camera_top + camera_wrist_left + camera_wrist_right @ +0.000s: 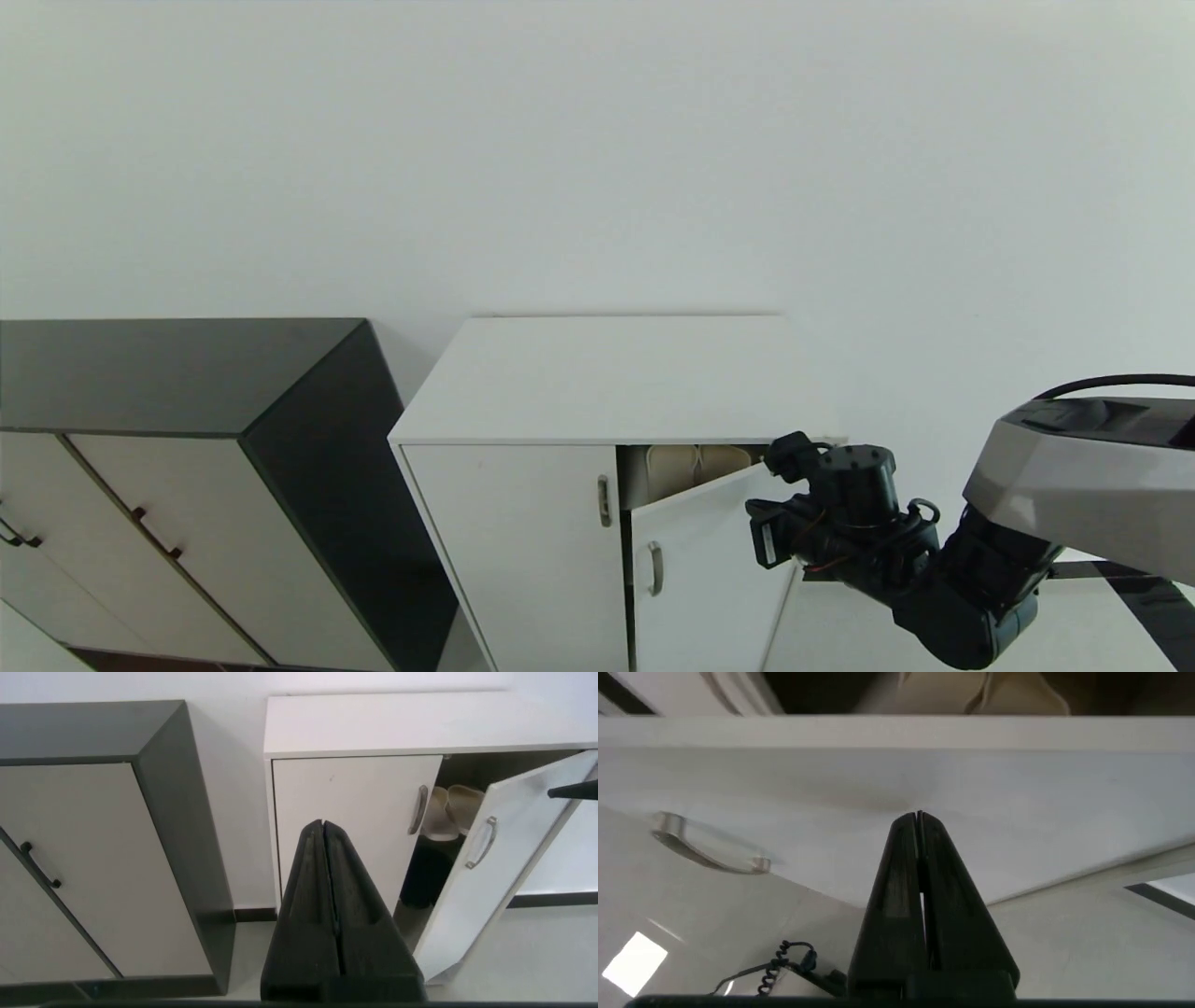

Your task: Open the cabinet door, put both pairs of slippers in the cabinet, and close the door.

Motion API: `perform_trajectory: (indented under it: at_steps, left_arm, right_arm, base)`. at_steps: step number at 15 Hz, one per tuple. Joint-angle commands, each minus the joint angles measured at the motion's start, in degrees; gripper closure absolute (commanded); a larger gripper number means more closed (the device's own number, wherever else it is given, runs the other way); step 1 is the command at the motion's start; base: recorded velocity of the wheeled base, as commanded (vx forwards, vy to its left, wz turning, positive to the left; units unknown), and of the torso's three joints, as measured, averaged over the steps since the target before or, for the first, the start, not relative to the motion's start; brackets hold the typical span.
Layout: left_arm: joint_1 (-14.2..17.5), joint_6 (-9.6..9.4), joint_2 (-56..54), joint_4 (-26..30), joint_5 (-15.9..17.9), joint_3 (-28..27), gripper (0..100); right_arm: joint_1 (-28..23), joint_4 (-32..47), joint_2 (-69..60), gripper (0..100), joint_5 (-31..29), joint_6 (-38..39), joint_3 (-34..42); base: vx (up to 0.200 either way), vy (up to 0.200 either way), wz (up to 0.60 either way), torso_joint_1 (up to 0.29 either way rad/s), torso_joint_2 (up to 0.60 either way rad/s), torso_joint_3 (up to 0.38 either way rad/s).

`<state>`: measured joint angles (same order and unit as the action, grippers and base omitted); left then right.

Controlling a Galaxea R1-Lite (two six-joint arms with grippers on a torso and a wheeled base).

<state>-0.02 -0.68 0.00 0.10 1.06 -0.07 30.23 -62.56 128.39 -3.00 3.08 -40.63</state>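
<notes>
My right gripper (918, 819) is shut tight and empty, close up to the front of the half-open cabinet door (714, 560). The slippers (698, 461) sit inside, just behind that door. My left gripper (323, 826) is shut and empty too.

1. The cabinet (597, 383) stands against the wall (597, 140), with a second cabinet (187, 373) just beside it on the left.
2. Its right door (709, 560) hangs ajar beside the left door (513, 551).
3. Slippers (695, 464) lie inside, high up behind the right door.
4. The right gripper (918, 819) is in front of that door's upper part, right of its handle (655, 567).
</notes>
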Motion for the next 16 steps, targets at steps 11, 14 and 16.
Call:
perform_trajectory:
  at_steps: [11, 14, 16]
  left_arm:
    - [0.0, -0.02, 0.0, 0.0, 0.0, 0.0, 100]
    - [0.0, -0.02, 0.0, 0.0, 0.0, 0.0, 100]
    - [-0.1, -0.02, 0.0, 0.0, 0.0, 0.0, 100]
  right_arm:
    - [-4.5, 0.0, 2.2, 100, 0.0, 0.0, -3.8]
    - [-4.8, 0.0, 2.9, 100, 0.0, 0.0, -4.0]
    - [-5.3, 0.0, 3.0, 100, 0.0, 0.0, -4.5]
  base:
    - [0.0, 0.0, 0.0, 0.0, 0.0, 0.0]
    - [0.0, 0.0, 0.0, 0.0, 0.0, 0.0]
    - [0.0, 0.0, 0.0, 0.0, 0.0, 0.0]
